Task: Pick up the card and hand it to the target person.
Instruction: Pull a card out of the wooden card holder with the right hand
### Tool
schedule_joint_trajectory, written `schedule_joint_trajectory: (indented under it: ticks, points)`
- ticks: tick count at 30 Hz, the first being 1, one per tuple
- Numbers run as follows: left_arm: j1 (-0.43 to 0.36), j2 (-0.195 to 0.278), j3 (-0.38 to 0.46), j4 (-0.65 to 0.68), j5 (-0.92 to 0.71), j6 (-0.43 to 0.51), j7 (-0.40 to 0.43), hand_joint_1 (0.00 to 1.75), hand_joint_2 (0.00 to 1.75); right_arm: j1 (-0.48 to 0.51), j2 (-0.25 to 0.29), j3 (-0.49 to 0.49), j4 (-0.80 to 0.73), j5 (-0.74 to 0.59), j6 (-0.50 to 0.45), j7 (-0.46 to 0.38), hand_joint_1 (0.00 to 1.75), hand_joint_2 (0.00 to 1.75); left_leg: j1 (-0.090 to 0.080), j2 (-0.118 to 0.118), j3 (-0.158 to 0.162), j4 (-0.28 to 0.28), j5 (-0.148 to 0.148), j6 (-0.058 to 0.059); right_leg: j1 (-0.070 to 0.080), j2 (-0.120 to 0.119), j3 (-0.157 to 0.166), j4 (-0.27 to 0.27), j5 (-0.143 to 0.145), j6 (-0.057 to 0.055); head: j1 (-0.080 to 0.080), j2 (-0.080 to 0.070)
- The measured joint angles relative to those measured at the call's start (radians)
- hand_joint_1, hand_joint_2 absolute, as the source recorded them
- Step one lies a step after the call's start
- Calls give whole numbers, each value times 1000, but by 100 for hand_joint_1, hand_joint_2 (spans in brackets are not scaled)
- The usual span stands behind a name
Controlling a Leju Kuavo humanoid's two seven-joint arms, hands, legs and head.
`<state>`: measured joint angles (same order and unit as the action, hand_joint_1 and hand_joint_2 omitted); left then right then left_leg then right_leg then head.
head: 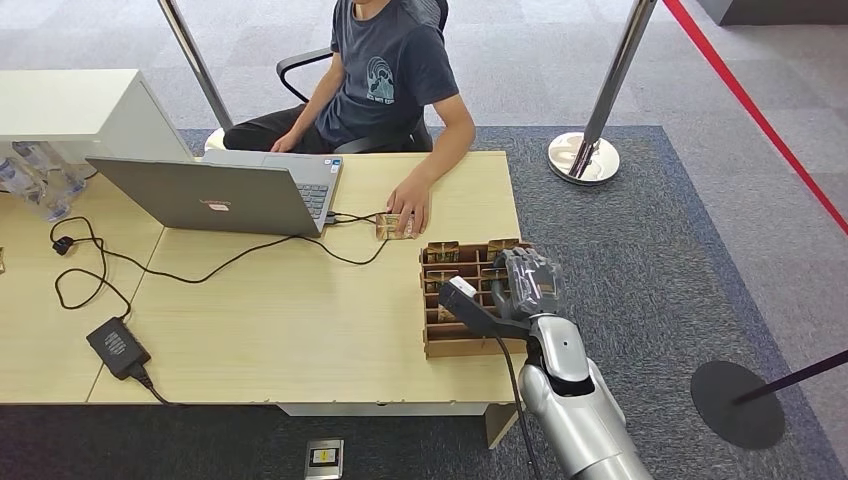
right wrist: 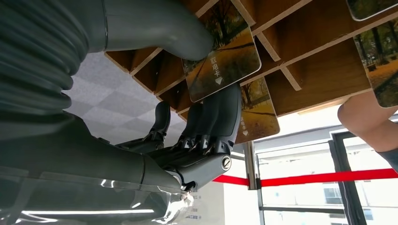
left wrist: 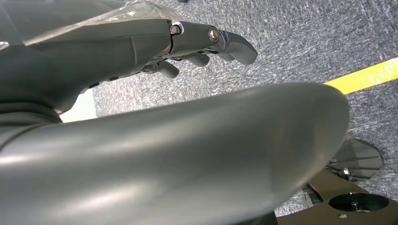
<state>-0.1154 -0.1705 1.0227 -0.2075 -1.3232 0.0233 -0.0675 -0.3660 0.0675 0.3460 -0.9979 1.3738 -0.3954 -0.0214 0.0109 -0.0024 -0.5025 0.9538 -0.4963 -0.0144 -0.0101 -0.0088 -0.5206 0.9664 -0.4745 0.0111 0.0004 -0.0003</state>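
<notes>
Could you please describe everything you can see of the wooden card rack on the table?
The card rack is a shallow brown tray, seemingly wood or fibreboard, split by thin slats into a grid of compartments. It lies flat at the table's right end. Several compartments hold cards printed with autumn trees. The right hand reaches into it, thumb and a finger pinching one card.

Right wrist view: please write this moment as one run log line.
phase: grasping | right hand: pinches card over wooden tray | left hand: hanging, holds nothing | person: seated, hand on table

1 laptop (head: pixel 225 192), 1 power brick (head: pixel 117 347), 1 wooden card rack (head: pixel 470 343), 3 stanchion posts (head: pixel 600 110), 1 person (head: pixel 385 75).
</notes>
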Motion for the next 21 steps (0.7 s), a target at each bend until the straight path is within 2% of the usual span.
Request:
schedule_joint_trajectory:
  ticks: [21]
  points:
    - [0,0,0,0,-1,0,1,0,0,4,-2,-1,-1,-2,2,0,102,175,0,0,-1,0,0,0,0,0,-1,0,0,0,0,0]
